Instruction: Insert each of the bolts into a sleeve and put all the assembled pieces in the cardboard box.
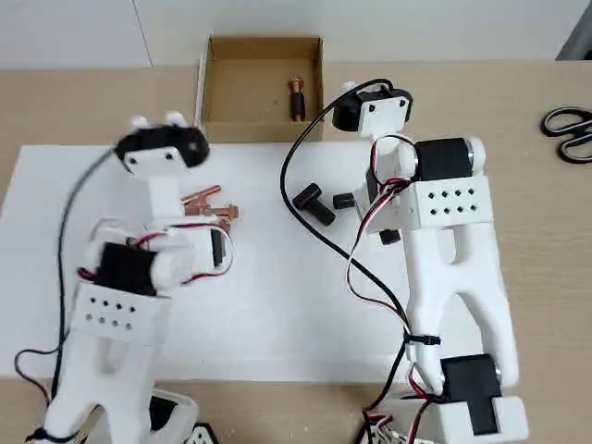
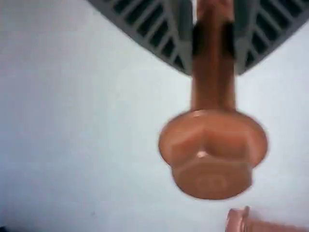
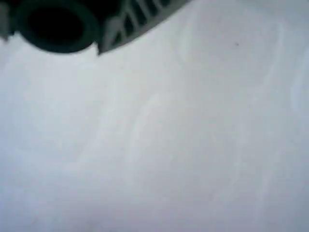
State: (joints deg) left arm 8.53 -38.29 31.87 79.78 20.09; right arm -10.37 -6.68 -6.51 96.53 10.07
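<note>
Nearest me, the left fingers [image 2: 145, 24] are clenched on a copper bolt [image 2: 212, 150], with spare bolts [image 1: 211, 205] on the desk's white sheet [image 1: 259, 305]. The right fingers [image 3: 130, 21] grip a black sleeve [image 3: 72, 41]. Loose sleeves [image 1: 313, 203] lie beyond. Farthest, the cardboard box [image 1: 264, 44] holds one assembled piece [image 1: 297, 97].

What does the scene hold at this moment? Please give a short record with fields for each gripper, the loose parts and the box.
left gripper: shut on a copper bolt, gripped by its shank, head free
right gripper: shut on a black sleeve, above the white sheet
loose bolt: lies on the sheet, close to the held bolt
loose sleeves: one and a shorter one, on the sheet between the arms
cardboard box: one assembled piece inside
aside: scissors on the table, off the sheet
</note>
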